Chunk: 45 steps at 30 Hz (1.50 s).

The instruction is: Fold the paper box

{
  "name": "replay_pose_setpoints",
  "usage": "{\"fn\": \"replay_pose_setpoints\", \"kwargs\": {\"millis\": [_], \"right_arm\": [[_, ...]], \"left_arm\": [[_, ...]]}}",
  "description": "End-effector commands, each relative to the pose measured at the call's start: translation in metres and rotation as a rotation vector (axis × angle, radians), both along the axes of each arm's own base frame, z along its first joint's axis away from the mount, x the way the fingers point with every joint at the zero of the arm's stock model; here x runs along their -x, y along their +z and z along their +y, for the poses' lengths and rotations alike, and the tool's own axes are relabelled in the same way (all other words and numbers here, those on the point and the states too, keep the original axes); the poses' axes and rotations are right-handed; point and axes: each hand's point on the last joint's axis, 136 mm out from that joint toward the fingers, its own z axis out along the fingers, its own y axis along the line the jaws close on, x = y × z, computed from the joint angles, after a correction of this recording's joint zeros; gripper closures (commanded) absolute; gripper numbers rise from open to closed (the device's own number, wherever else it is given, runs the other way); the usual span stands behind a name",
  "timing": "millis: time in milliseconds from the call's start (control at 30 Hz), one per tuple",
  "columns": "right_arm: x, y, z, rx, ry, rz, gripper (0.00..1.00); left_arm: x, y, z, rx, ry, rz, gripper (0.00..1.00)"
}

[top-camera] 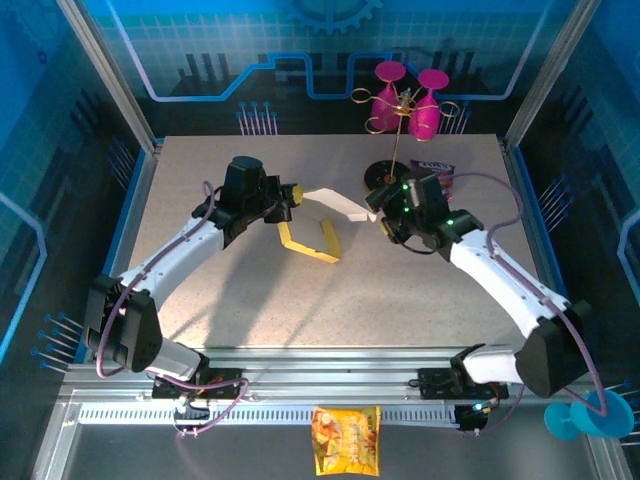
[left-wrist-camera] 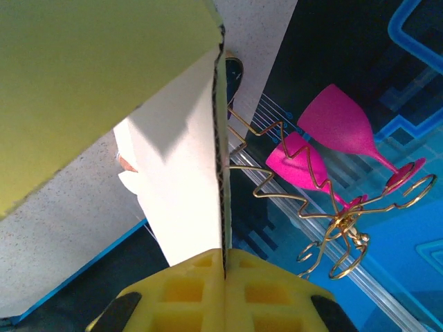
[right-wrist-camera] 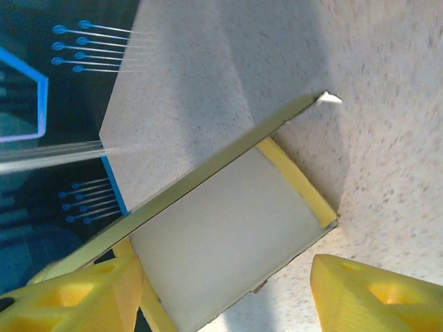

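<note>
- Paper box (top-camera: 338, 205) sits mid-table (top-camera: 400, 300), strung between the two grippers and partly lifted; its yellow walls hang toward the near edge and the white inside faces up and toward the far edge.
- Left gripper (top-camera: 293, 195) is at the box's left end. In the left wrist view the gripper (left-wrist-camera: 225, 290) is clenched on the box (left-wrist-camera: 180, 194), with the cut edge of a panel running straight into the seam between the pads.
- Right gripper (top-camera: 377, 215) is at the box's right end, touching or just short of the white flap. In the right wrist view the gripper (right-wrist-camera: 225, 266) is spread wide, with the box (right-wrist-camera: 228, 235) lying ahead and reaching in between the fingers; it grips nothing.
- The box's long axis runs roughly left to right, from one gripper to the other, sloping slightly nearer on the right.
- The arms are about equally near, one at each end.
- Judgement: the next fold depends on the right gripper, since the flap points at it, while the left arm steadies the box.
</note>
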Motion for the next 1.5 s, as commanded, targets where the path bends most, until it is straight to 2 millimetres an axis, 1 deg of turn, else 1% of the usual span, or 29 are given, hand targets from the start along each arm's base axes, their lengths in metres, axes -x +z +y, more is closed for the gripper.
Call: {"fn": "replay_pose_setpoints", "kwargs": {"millis": [0,167,300,400,467,533,567,633,667,700,733,767,800,833,867,1000,1100,1167,1300,1367,1467], "right_arm": [[-0.023,0.023,0.03,-0.331,-0.123,0.015,0.35],[-0.041,-0.003,0.042,-0.441,-0.199,0.073,0.35],[-0.056,-0.013,0.052,-0.493,-0.218,0.083,0.37],[-0.065,-0.019,0.061,-0.516,-0.213,0.098,0.42],[-0.069,-0.022,0.065,-0.526,-0.216,0.109,0.49],[-0.075,-0.022,0.068,-0.546,-0.222,0.094,0.6],[-0.078,-0.024,0.068,-0.553,-0.229,0.097,0.69],[-0.082,-0.016,0.069,-0.578,-0.233,0.072,0.85],[-0.082,-0.015,0.069,-0.579,-0.241,0.071,0.92],[-0.082,-0.013,0.066,-0.575,-0.255,0.067,0.96],[-0.082,-0.007,0.064,-0.576,-0.26,0.053,1.0],[-0.079,-0.01,0.061,-0.553,-0.276,0.067,1.0],[-0.079,-0.007,0.058,-0.543,-0.284,0.062,1.0],[-0.078,-0.005,0.056,-0.535,-0.29,0.06,1.0],[-0.077,-0.003,0.054,-0.529,-0.294,0.059,1.0],[-0.076,0.003,0.051,-0.517,-0.308,0.049,1.0],[-0.078,0.009,0.048,-0.521,-0.319,0.028,1.0],[-0.079,0.016,0.049,-0.523,-0.311,0.017,1.0],[-0.077,0.027,0.055,-0.497,-0.272,-0.004,1.0],[-0.074,0.029,0.056,-0.48,-0.256,-0.009,1.0],[-0.07,0.027,0.057,-0.464,-0.247,-0.009,1.0]], "left_arm": [[0.005,0.02,0.001,0.068,-0.071,-0.087,1.0],[0.008,0.014,0.012,0.076,-0.081,-0.089,1.0],[0.009,0.011,0.016,0.088,-0.085,-0.095,1.0],[0.008,0.012,0.02,0.094,-0.085,-0.109,1.0],[0.007,0.015,0.021,0.102,-0.093,-0.126,1.0],[0.005,0.017,0.02,0.114,-0.112,-0.142,1.0],[0.004,0.018,0.019,0.122,-0.126,-0.149,1.0],[0.004,0.02,0.019,0.14,-0.141,-0.158,0.99],[0.004,0.022,0.02,0.147,-0.146,-0.163,0.86],[0.006,0.024,0.023,0.149,-0.147,-0.167,0.73],[0.007,0.027,0.026,0.146,-0.146,-0.168,0.65],[0.01,0.029,0.03,0.135,-0.145,-0.164,0.59],[0.014,0.032,0.035,0.12,-0.141,-0.161,0.55],[0.018,0.035,0.04,0.114,-0.13,-0.147,0.51],[0.022,0.038,0.046,0.073,-0.137,-0.158,0.49],[0.039,0.046,0.066,0.011,-0.11,-0.109,0.46],[0.044,0.05,0.073,-0.017,-0.095,-0.089,0.47],[0.04,0.053,0.074,-0.025,-0.095,-0.096,0.48],[0.023,0.058,0.067,-0.032,-0.11,-0.108,0.52],[0.017,0.06,0.064,-0.053,-0.121,-0.115,0.54],[0.01,0.064,0.06,-0.079,-0.133,-0.124,0.56]]}}
